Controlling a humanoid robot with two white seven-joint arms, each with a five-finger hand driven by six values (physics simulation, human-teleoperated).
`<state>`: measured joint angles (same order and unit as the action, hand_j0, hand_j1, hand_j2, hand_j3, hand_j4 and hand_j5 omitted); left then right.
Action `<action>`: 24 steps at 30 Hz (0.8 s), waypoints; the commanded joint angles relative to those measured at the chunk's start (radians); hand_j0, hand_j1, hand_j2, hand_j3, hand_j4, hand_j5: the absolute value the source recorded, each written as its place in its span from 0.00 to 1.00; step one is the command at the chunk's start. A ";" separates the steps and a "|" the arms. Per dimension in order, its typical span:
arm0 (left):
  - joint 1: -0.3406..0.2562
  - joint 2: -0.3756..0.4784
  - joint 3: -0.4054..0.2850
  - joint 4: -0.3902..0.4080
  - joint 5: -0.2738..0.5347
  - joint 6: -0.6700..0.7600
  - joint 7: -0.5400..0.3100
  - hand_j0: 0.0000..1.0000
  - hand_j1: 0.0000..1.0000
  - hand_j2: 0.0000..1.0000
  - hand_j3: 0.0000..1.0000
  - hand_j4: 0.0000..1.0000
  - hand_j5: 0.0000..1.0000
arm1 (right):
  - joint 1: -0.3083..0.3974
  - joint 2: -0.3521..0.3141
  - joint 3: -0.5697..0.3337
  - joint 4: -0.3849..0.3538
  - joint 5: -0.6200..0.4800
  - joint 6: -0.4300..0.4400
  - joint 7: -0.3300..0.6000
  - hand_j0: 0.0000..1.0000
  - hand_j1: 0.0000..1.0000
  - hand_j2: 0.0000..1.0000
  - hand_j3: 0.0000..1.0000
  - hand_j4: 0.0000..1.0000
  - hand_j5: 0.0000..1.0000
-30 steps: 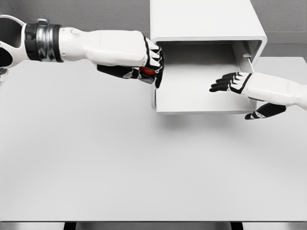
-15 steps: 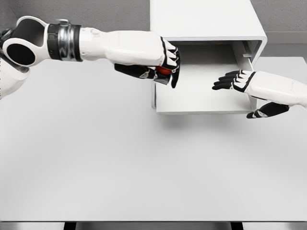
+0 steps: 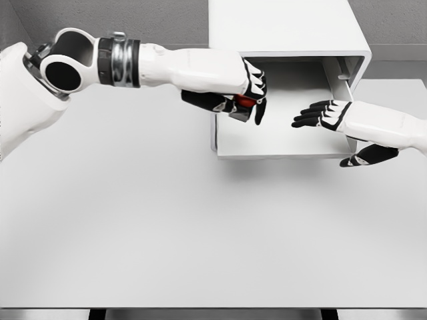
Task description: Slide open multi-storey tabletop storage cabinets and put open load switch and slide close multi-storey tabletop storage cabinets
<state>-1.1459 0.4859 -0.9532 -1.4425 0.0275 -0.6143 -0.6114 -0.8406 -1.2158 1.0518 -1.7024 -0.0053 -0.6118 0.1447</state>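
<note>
The white cabinet (image 3: 287,30) stands at the back of the desk (image 3: 167,227), its drawer (image 3: 280,143) pulled out. The left hand (image 3: 237,90) reaches over the drawer's left side, its fingers (image 3: 257,110) clenched around a red switch (image 3: 244,101). The right hand (image 3: 333,120) rests at the drawer's right edge, fingers released and stretched over the tray.

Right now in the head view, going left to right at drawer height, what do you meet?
White left arm with metal wrist ring → left hand gripping a red switch → bare floor of the open white cabinet drawer → right hand, open, over the drawer's right side.
</note>
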 commanded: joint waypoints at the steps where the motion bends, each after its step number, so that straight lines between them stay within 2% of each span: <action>1: 0.000 -0.020 -0.001 0.025 -0.001 0.003 0.000 0.46 0.46 0.46 0.46 0.46 0.46 | 0.000 0.001 -0.001 0.000 -0.007 0.001 0.000 1.00 1.00 1.00 1.00 1.00 1.00; 5: 0.000 -0.046 -0.002 0.062 -0.004 0.003 0.000 0.46 0.46 0.46 0.46 0.46 0.46 | 0.000 0.004 -0.001 0.000 -0.007 0.001 0.000 1.00 1.00 1.00 1.00 1.00 1.00; 7: -0.021 -0.055 -0.052 0.082 -0.011 0.003 0.000 0.46 0.46 0.46 0.46 0.46 0.46 | 0.000 0.004 -0.001 0.000 -0.007 0.001 0.000 1.00 1.00 1.00 1.00 1.00 1.00; 11: -0.028 -0.089 -0.071 0.123 -0.018 0.003 0.000 0.46 0.46 0.46 0.46 0.46 0.46 | 0.000 0.004 -0.003 0.000 -0.007 0.001 0.000 1.00 1.00 1.00 1.00 1.00 1.00; 24: -0.037 -0.115 -0.070 0.157 -0.051 0.003 0.000 0.50 0.50 0.50 0.50 0.50 0.50 | 0.000 0.007 -0.002 0.000 -0.007 0.001 0.000 1.00 1.00 1.00 1.00 1.00 1.00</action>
<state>-1.1827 0.3719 -1.0244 -1.2885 -0.0266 -0.6143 -0.6112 -0.8406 -1.2092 1.0509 -1.7026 -0.0054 -0.6118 0.1447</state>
